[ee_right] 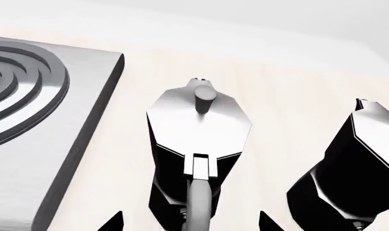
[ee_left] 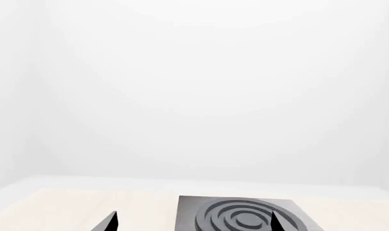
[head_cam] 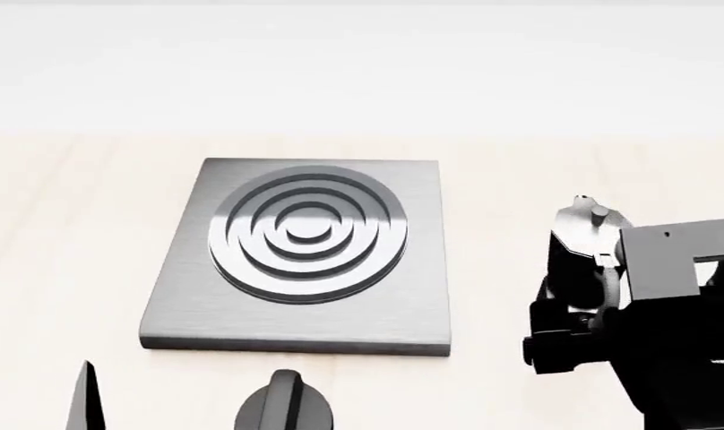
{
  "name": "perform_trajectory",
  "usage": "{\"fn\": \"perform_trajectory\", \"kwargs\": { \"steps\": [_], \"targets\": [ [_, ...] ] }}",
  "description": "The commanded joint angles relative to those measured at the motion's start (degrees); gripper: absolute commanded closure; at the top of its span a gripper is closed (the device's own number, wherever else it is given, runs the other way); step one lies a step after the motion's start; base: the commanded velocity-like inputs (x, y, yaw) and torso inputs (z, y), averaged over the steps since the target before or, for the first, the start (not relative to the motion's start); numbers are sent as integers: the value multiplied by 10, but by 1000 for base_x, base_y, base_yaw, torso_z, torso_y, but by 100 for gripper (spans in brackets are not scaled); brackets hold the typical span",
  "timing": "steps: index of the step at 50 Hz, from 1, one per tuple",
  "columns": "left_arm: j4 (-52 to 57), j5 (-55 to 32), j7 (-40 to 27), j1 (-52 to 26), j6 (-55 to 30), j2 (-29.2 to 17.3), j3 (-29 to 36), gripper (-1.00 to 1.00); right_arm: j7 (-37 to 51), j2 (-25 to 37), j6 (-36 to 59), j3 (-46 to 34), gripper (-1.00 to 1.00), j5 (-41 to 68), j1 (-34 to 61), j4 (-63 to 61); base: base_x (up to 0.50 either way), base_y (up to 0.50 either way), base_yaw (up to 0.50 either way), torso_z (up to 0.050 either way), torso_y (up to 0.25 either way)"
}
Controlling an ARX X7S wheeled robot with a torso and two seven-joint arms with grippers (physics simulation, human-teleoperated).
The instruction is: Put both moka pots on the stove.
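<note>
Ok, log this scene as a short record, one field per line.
stove: flat on the table, burner bare
near moka pot: upright beside the stove, off it
far moka pot: on the table, further from the stove
right gripper: open, fingertips either side of the near pot's handle
left gripper: open, holding nothing
black knob: in front of the stove

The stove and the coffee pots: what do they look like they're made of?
The stove looks like brushed grey metal, with fine streaks and soft sheen. The moka pots' bodies look like glossy black faceted metal or enamel; their lids seem polished silver metal.
</note>
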Motion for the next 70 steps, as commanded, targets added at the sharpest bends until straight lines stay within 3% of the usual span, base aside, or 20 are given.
{"fn": "perform_trajectory", "kwargs": {
  "steps": [1,33,34,51,70],
  "targets": [
    [1,-1,-2,0,0,-2,1,-100,-9,-4,-23,-11,-100,-11,12,47,0,0,0,0,0],
    [-5,-1,-6,-3,3,-6,7,-100,-13,-24,-79,-23,-100,-29,25,127,0,0,0,0,0],
    [-7,-1,-6,-3,5,-6,7,-100,-9,-24,-82,-20,100,-29,25,123,0,0,0,0,0],
    [-6,-2,-9,-4,5,-8,10,-100,-10,-24,-85,-24,100,-29,22,119,1,0,0,0,0],
    [1,-4,-13,-4,0,-12,12,-100,43,-1,-23,4,100,-5,0,-87,0,0,0,0,0]
  ]
}}
